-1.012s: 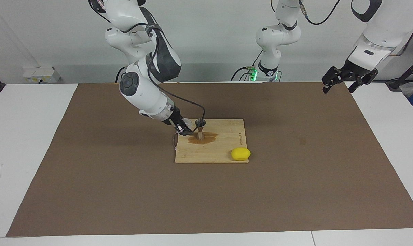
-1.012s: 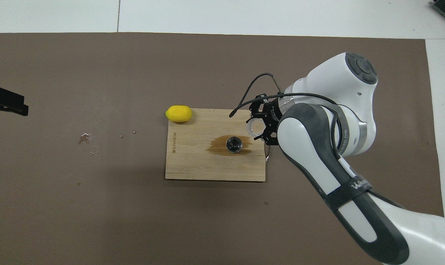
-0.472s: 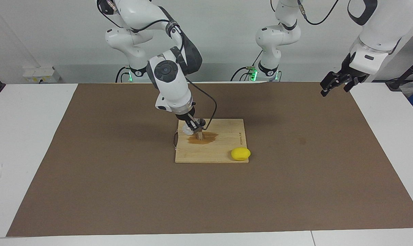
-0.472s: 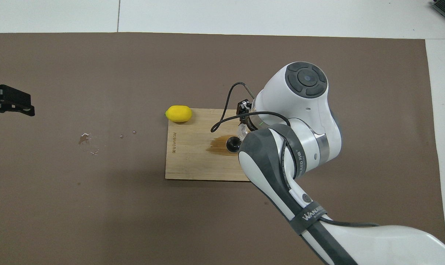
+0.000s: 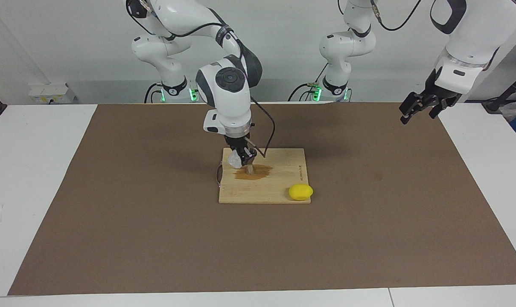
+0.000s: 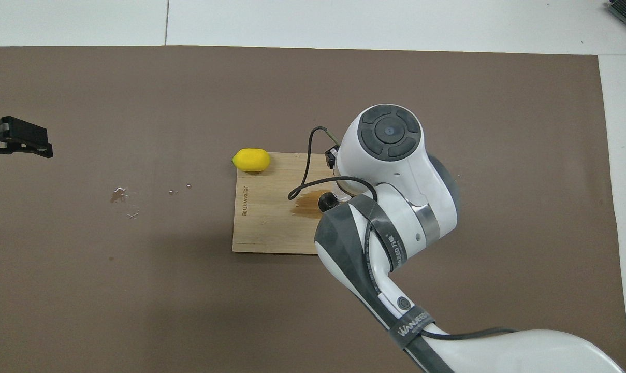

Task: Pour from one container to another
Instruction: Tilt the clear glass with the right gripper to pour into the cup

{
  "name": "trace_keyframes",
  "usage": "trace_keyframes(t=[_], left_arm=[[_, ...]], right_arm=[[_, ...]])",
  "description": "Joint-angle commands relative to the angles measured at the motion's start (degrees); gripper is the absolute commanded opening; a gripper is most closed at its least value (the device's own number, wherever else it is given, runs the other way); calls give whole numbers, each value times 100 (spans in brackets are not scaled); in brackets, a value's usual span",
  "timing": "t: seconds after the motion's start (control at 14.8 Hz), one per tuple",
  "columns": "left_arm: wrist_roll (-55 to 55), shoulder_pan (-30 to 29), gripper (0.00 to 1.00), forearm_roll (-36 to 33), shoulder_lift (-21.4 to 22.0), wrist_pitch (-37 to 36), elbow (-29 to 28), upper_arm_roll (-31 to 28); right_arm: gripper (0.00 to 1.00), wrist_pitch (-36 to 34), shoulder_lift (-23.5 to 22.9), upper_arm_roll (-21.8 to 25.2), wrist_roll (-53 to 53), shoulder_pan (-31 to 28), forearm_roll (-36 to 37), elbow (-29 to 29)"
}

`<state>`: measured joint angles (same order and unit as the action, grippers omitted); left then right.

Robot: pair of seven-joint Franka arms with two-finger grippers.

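The clear glass tumbler (image 5: 234, 160) is held in my right gripper (image 5: 242, 158), which is shut on it and points steeply down over the wooden board (image 5: 279, 187). The tumbler hangs close beside the top of the metal jigger (image 5: 250, 169), which stands upright on the board in a brown wet patch (image 5: 261, 172). In the overhead view the right arm covers most of the tumbler (image 6: 340, 194) and the jigger (image 6: 323, 203). My left gripper (image 5: 419, 108) waits open in the air over the mat's edge at the left arm's end; it also shows in the overhead view (image 6: 16, 143).
A yellow lemon (image 5: 301, 192) lies at the board's corner farther from the robots, toward the left arm's end. A few droplets (image 6: 121, 196) sit on the brown mat (image 6: 136, 290) toward the left arm's end. A cable loops from the right wrist over the board.
The right arm has swung from a low slant to nearly upright over the board, carrying the tumbler up against the jigger's top. The left gripper has shifted slightly.
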<state>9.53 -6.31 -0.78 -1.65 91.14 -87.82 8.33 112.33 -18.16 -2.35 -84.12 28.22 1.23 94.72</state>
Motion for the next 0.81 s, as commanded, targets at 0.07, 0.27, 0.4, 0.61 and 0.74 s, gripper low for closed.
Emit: trace_keyframes(t=[0.07,0.27,0.4,0.61,0.74], left_arm=[[67,120,100,-62,217,158,-324,-68],[76,366,100,-54,217,176,-315,-218],[76,490,100,-54,200,228,-315,-262],[76,1059,100,-45,182,80,-228,-726],[49,1168,100,-19,156,-70,-131,-904]], right_arm=[[0,-88,-21,7,-157,148,640,-68],[0,-106,-3,24,-175,298,790,-24],[0,-123,75,7,-271,315,1045,107],[0,-132,93,16,-298,412,1204,152],[0,-123,102,7,-306,421,1292,143]])
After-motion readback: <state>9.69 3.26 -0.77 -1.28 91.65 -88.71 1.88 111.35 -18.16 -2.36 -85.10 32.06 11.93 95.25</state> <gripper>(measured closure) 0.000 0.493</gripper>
